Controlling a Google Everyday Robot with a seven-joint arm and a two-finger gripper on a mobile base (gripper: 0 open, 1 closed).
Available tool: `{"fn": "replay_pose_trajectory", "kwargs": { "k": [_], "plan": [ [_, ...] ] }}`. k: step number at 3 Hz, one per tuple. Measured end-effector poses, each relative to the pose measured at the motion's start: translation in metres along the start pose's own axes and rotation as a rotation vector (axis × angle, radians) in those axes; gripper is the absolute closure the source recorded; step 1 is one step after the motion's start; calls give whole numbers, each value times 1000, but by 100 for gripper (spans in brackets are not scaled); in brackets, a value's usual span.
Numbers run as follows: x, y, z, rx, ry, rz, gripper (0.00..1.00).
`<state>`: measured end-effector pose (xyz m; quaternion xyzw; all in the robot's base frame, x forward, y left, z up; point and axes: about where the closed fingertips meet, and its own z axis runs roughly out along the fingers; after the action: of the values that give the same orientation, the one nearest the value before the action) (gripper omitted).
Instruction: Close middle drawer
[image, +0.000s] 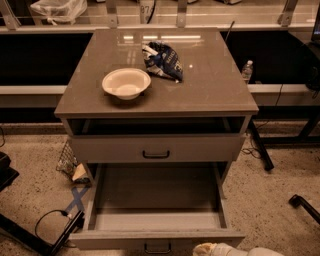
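The middle drawer (155, 200) is pulled far out toward me, showing a long shallow pale box that is empty. Its flat front (115, 240) runs along the bottom edge, with the small black bar handle (157, 247) partly cut off. The uppermost drawer front (156, 148) above it stands slightly out from the cabinet. The lowest drawer is hidden under the open one. My gripper (207, 248) shows as a pale shape at the bottom edge, just right of the middle drawer's handle and in front of the drawer front.
A cream bowl (126, 82) and a dark blue snack bag (162, 61) lie on the cabinet top (210, 85). A water bottle (247, 71) stands behind at the right. Cables, blue tape (75, 200) and a black leg (305, 205) lie on the floor.
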<state>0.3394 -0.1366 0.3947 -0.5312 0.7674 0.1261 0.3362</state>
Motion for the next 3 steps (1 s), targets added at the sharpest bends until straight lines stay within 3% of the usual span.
{"fn": "replay_pose_trajectory", "kwargs": {
  "k": [3],
  "plan": [
    [11, -72, 35, 47, 68, -22, 100]
  ]
}}
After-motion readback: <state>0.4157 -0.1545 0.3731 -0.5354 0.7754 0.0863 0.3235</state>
